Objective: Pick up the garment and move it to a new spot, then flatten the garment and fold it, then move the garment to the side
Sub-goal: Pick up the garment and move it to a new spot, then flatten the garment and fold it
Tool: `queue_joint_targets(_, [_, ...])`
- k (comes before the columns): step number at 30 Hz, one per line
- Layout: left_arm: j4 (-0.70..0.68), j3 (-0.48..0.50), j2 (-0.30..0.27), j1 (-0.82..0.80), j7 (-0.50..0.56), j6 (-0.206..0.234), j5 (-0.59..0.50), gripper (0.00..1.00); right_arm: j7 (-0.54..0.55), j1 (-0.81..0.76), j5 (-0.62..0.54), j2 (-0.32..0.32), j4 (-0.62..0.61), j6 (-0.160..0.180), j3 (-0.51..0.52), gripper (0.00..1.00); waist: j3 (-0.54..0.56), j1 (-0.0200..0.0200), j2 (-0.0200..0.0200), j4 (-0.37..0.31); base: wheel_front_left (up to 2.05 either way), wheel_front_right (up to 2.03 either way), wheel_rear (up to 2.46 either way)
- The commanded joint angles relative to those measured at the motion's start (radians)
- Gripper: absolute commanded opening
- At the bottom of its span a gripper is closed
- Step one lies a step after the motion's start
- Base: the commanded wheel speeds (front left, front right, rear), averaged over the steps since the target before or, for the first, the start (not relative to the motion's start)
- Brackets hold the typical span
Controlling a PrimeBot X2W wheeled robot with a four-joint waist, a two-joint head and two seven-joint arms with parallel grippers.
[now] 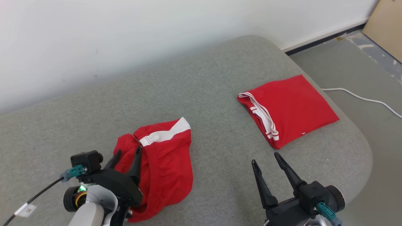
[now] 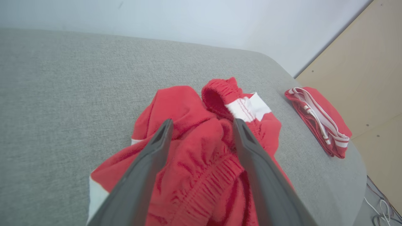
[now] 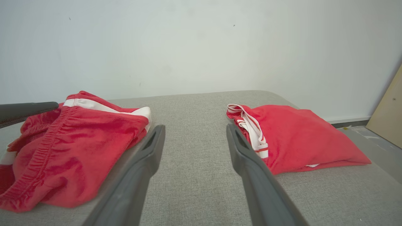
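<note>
Left hand [image 1: 128, 150], fingers spread wide and gripping nothing, straddles a bunched fold of the red garment [image 1: 169, 163].

Setting: bare indoor test room, more lab than home. Plain white wall [image 1: 125, 37] across the top of the frame. Grey fabric-covered pad [image 1: 204, 94] with a rounded corner, centre. Grey floor [image 1: 345, 69] with dark skirting strip [image 1: 323, 40], right. Loose white cable [image 1: 361, 98] on the floor. Wooden board [image 1: 386, 28], upper right corner.

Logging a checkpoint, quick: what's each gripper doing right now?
Left gripper: open, fingers astride the crumpled red garment, not pinching it.
Right gripper: open, holding nothing.
</note>
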State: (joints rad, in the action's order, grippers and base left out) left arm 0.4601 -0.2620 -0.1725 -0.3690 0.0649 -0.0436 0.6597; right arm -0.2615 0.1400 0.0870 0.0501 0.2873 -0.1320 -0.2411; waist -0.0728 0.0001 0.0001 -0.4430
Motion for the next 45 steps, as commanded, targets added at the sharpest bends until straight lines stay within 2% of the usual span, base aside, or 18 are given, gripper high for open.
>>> queue_joint_targets(1, [0.005, 0.002, -0.001, -0.012, -0.027, 0.007, -0.015, 1.0, -0.005, -0.01, -0.006, 0.0, 0.001, 0.002, 0.003, 1.0, 0.012, -0.0001, -0.0001, 0.019, 0.0, 0.0, 0.0])
queue_joint_targets(6, [-0.005, 0.009, 0.004, 0.012, -0.151, 0.029, -0.056, 1.0, -0.005, -0.03, -0.007, 0.0, 0.002, 0.002, 0.018, 1.0, 0.044, -0.0001, -0.0001, 0.07, 0.0, 0.0, 0.0])
queue_joint_targets(13, [-0.139, 0.034, -0.021, 0.181, -0.308, 0.068, -0.113, 1.0, -0.005, -0.066, -0.019, 0.001, -0.011, 0.002, 0.054, 1.0, 0.089, -0.0001, -0.0001, 0.16, 0.0, 0.0, 0.0])
queue_joint_targets(17, [-0.196, 0.046, -0.02, 0.264, -0.325, 0.064, -0.135, 1.0, -0.005, -0.081, -0.023, 0.0, -0.015, 0.002, 0.08, 1.0, 0.101, -0.0001, -0.0001, 0.195, 0.0, 0.0, 0.0])
queue_joint_targets(19, [-0.246, 0.085, -0.018, 0.34, -0.33, 0.069, -0.16, 1.0, -0.005, -0.095, -0.03, 0.0, -0.019, 0.002, 0.097, 1.0, 0.113, -0.0001, -0.0001, 0.223, 0.0, 0.0, 0.0])
queue_joint_targets(23, [-0.311, 0.145, 0.007, 0.416, -0.33, 0.059, -0.194, 1.0, -0.005, -0.105, -0.037, 0.001, -0.021, 0.002, 0.109, 1.0, 0.121, -0.0001, -0.0001, 0.245, 0.0, 0.0, 0.0])
queue_joint_targets(29, [-0.349, 0.269, 0.055, 0.525, -0.33, 0.0, -0.253, 1.0, -0.002, -0.12, -0.043, 0.001, -0.009, 0.002, 0.125, 1.0, 0.137, -0.0001, -0.0001, 0.291, 0.0, 0.0, 0.0])
queue_joint_targets(35, [-0.34, 0.351, 0.086, 0.594, -0.33, -0.053, -0.317, 1.0, -0.003, -0.13, -0.042, 0.001, 0.015, 0.002, 0.136, 1.0, 0.151, -0.0001, -0.0001, 0.327, 0.0, 0.0, 0.0])
queue_joint_targets(45, [-0.342, 0.381, 0.107, 0.641, -0.33, -0.085, -0.378, 1.0, -0.004, -0.15, -0.059, 0.0, 0.053, 0.002, 0.167, 1.0, 0.159, -0.0001, -0.0001, 0.349, 0.0, 0.0, 0.0])
